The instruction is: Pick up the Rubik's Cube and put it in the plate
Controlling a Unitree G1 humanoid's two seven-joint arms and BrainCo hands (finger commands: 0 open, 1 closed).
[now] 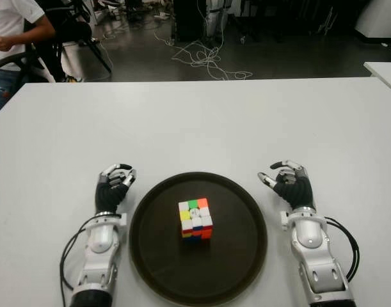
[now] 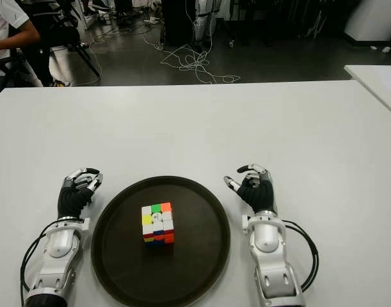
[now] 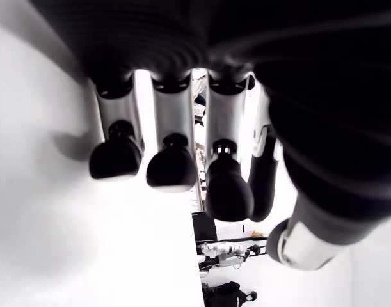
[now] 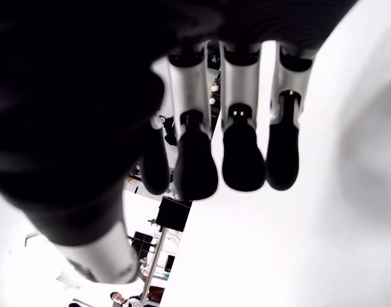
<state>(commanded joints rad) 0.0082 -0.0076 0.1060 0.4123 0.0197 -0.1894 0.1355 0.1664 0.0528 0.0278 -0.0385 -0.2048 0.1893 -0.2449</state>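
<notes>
Rubik's Cube [image 1: 196, 219] sitting inside the round dark plate [image 1: 153, 256] near its centre, white table [image 1: 201, 121] beneath, left hand [image 1: 112, 187] just left of the plate, right hand [image 1: 291, 184] just right of it, both with fingers loosely curled and empty, neither touching the cube.

White table [image 1: 214, 121] fills most of the view; second white table corner [image 1: 384, 70] at far right. Beyond the far edge: dark floor with tangled light cables [image 1: 205, 61]. Seated person [image 1: 13, 32] at far left.
</notes>
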